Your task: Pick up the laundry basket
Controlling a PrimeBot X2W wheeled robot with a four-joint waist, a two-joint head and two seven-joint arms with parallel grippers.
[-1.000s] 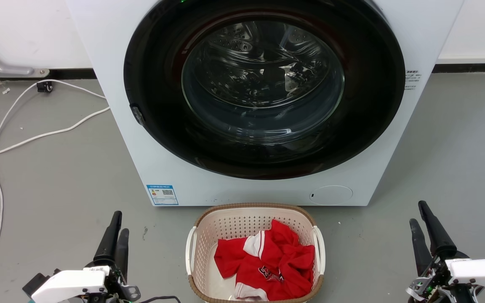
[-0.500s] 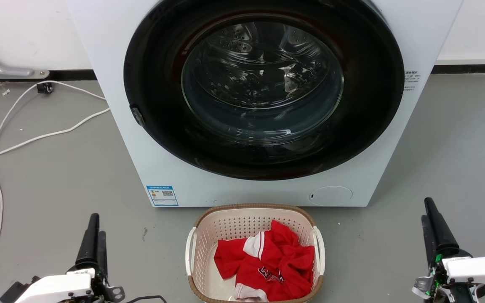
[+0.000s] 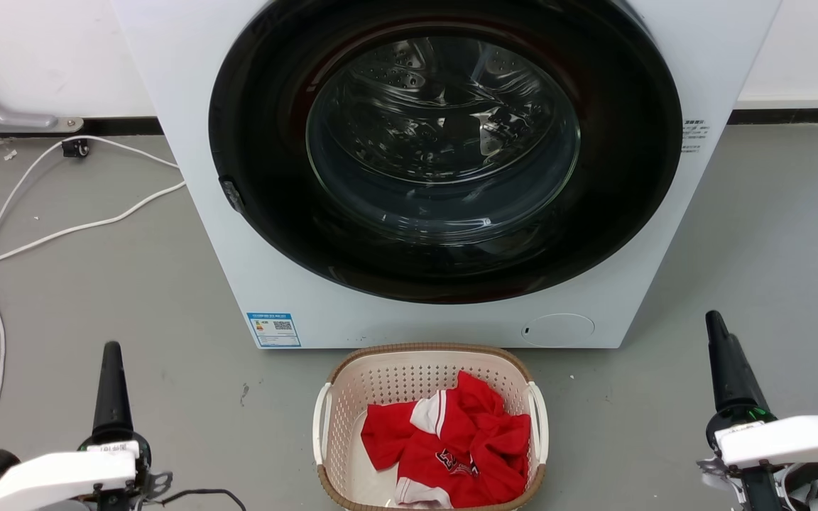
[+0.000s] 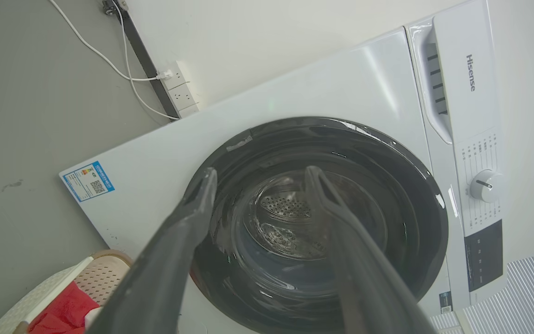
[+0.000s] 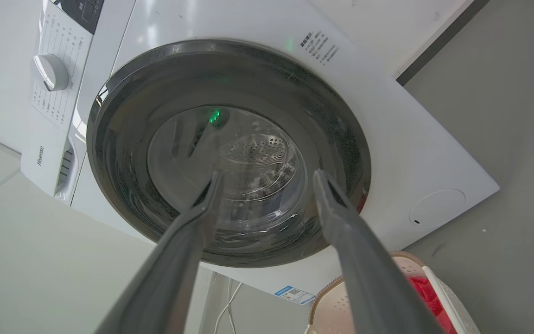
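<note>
Our basket [image 3: 388, 380] sits on the floor just in front of the washer [image 3: 189, 177], red clothes [image 3: 466, 447] inside. Left gripper [image 3: 111, 351] and right gripper [image 3: 713, 319] stand well out to either side, jaws parted, holding nothing. The danger, we reckon: closing unevenly on those thin white handles [image 3: 322, 422] tips it, though their clearance is hard to judge.

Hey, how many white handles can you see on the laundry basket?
2. The left handle runs along the laundry basket's left wall, the right handle along its right wall. None seem hidden.
</note>
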